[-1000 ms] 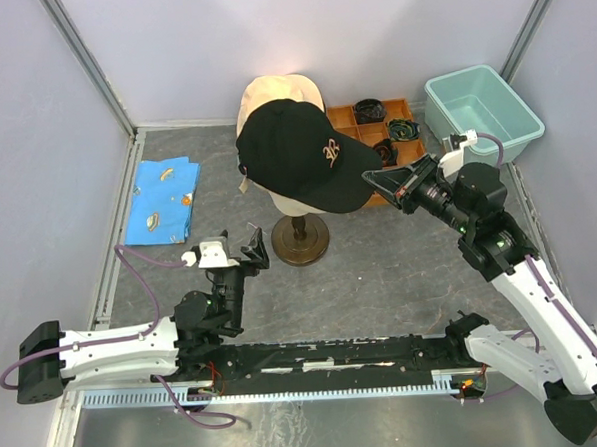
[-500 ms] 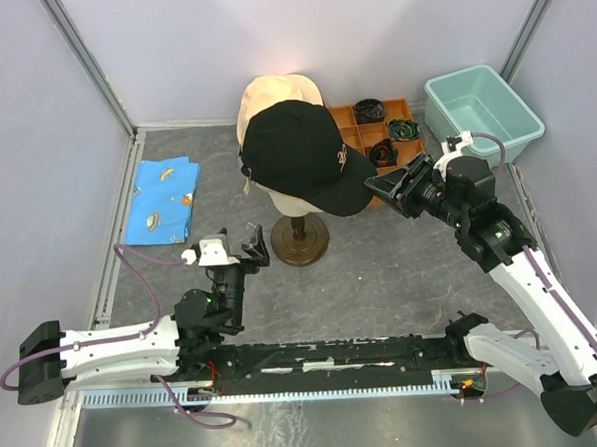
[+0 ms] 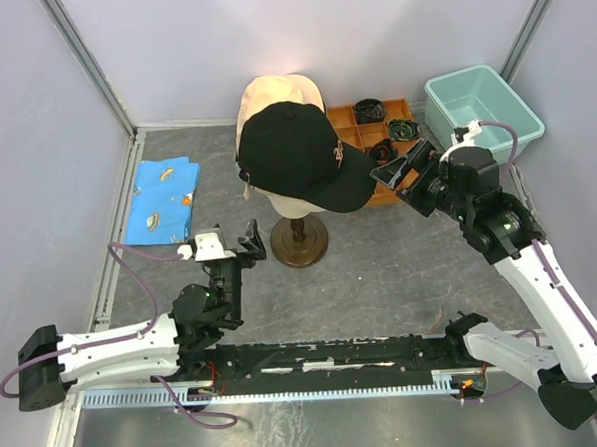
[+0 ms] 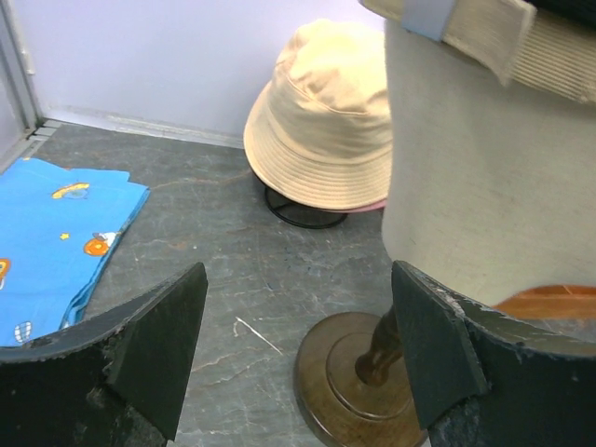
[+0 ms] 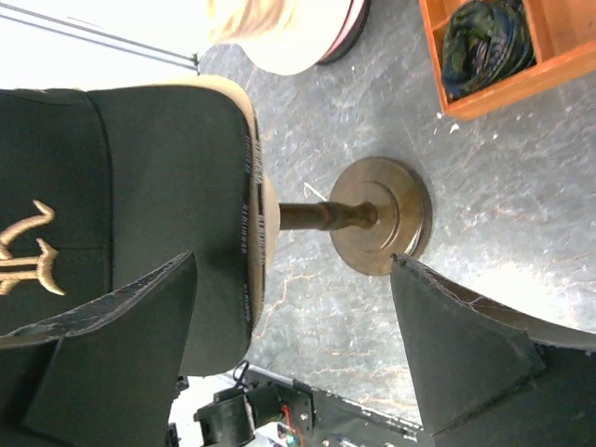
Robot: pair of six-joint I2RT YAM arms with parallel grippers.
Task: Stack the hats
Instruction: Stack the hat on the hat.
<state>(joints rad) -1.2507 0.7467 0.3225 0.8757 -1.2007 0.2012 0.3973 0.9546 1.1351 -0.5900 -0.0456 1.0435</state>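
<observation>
The black cap (image 3: 297,155) sat atop a tan cap (image 4: 507,42) on the mannequin head (image 4: 456,177) mid-table, with the beige bucket hat (image 3: 276,89) just beyond it. The right gripper (image 3: 400,170) hung wide open just right of the black cap's brim; the left gripper (image 4: 298,275), also wide open, faced the stand (image 4: 358,382) from the near left

You have four hats: a black cap (image 3: 295,154) at the centre of the frame with a tan cap (image 4: 549,51) showing under it, and a beige hat (image 3: 276,89) at upper centre with a pink hat (image 4: 371,204) edging out beneath. Count one mannequin head (image 4: 456,186), one blue cloth (image 3: 162,199) at left, one orange tray (image 3: 345,114) holding three dark bundles (image 3: 370,108), one teal tub (image 3: 483,109) at upper right, and two arms: left arm (image 3: 115,348), right arm (image 3: 541,271).
</observation>
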